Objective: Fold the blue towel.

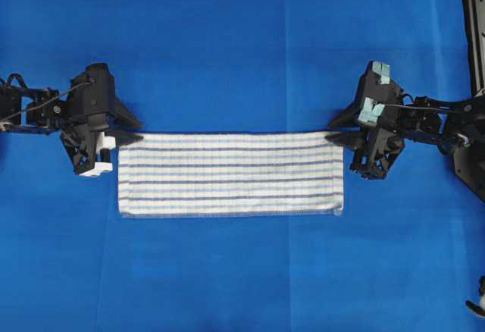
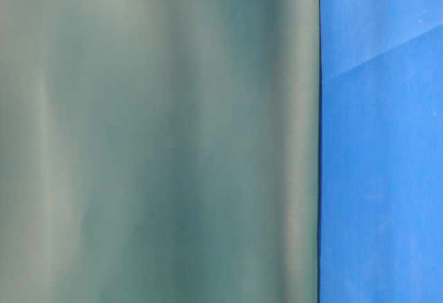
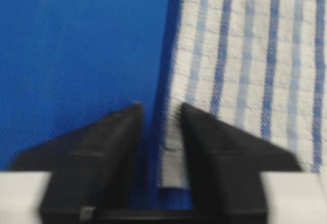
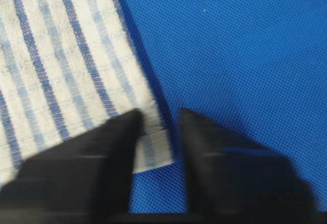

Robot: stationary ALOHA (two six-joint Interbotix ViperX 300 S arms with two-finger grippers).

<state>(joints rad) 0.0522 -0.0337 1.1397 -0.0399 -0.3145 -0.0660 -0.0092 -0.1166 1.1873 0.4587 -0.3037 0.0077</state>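
Blue towel [image 1: 231, 173] is lying flat on the blue table covering [image 1: 227, 44], pretty much dead center in your overhead view, long axis running left to right, so its short ends face your two arms. It's white with thin dark-blue and light-blue stripes running along the length, plus fainter cross lines that give it a check look. Edges look straight, no obvious bunching.

Your left gripper [image 3: 160, 132] is down at the far left corner. In the wrist view the jaws are nearly closed, with the hem of the towel's corner sitting in the narrow gap between them. Your right gripper [image 4: 159, 127] mirrors that at the far right corner: jaws close together, corner edge of the cloth between them. Both wrist shots are a bit blurry, so I honestly can't tell if either one is actually pinching the fabric or just straddling it.

Table-level camera is mostly blocked by a greenish-grey surface [image 2: 159, 137].
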